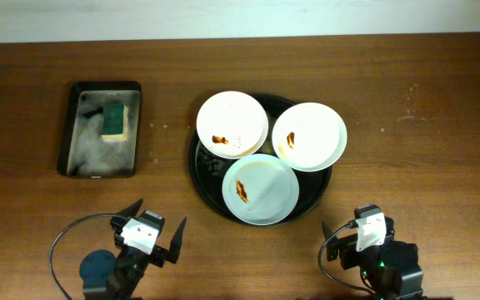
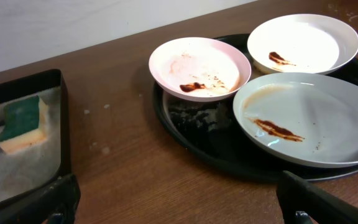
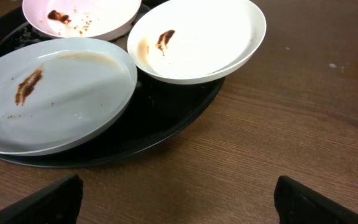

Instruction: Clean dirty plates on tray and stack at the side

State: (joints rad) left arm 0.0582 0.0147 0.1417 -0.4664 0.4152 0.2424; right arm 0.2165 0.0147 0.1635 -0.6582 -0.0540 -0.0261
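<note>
Three dirty white plates lie on the round black tray (image 1: 209, 171): a back left plate (image 1: 232, 123), a back right plate (image 1: 309, 136) that overhangs the rim, and a front plate (image 1: 260, 188). Each has a brown-red smear. My left gripper (image 1: 158, 218) is open and empty over the bare table, in front and to the left of the tray (image 2: 197, 134). My right gripper (image 1: 352, 227) is open and empty in front and to the right of the tray (image 3: 166, 118). The front plate is the nearest one in both wrist views (image 2: 316, 118) (image 3: 55, 93).
A rectangular black sponge tray (image 1: 67, 125) holds a green and yellow sponge (image 1: 117, 119) at the back left; the sponge also shows in the left wrist view (image 2: 22, 121). A blue disc (image 1: 98, 267) lies by the left arm's base. Cables run beside both arms.
</note>
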